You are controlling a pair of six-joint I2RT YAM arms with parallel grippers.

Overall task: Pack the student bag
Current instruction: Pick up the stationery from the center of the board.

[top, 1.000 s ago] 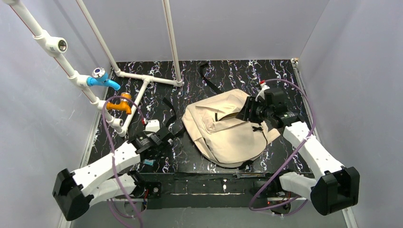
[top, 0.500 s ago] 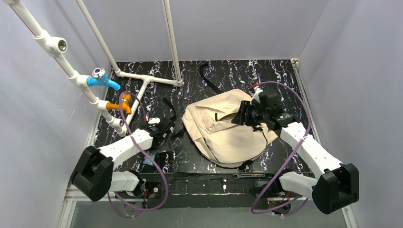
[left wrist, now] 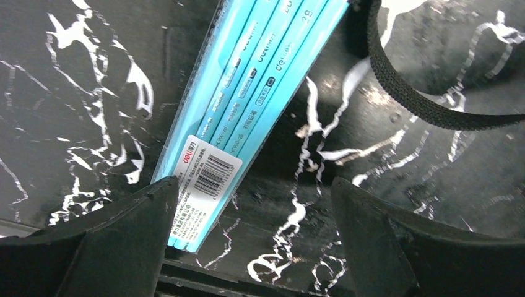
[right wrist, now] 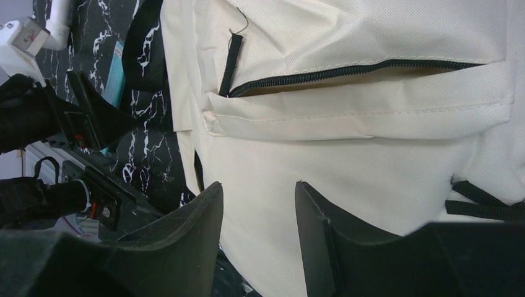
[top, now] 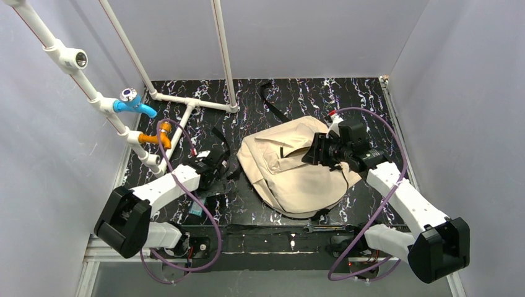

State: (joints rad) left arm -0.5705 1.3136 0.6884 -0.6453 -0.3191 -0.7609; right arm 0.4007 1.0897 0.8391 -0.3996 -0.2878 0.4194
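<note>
Beige fabric backpack [top: 291, 173] lies flat on the black marbled table [top: 297, 93], centre-right, front pocket [right wrist: 371, 108] facing up. The pocket zipper [right wrist: 347, 71] looks unzipped but gapes only a slit, with its black pull [right wrist: 232, 59] at one end.

Left jaws are spread wide and hold nothing. A blue pencil pack [left wrist: 247, 93] in a clear sleeve lies on the table below them. Right jaws hang over the bag front with a moderate gap, gripping nothing.

Likely step: the left arm picks up the pack while the right readies the pocket.

- The pack sits off-centre, its label end close to one finger, so shift sideways until it is midway between the jaws.
- It runs diagonally; turn the wrist so the jaws close across the narrow width.
- The sleeve is flat and probably slick, so go right down to the table before closing.
- Keep clear of the black webbing strap [left wrist: 421, 105] lying just beside the pack.
- The right arm should pinch the lip above the zipper and lift, or the pack won't slide in.
</note>
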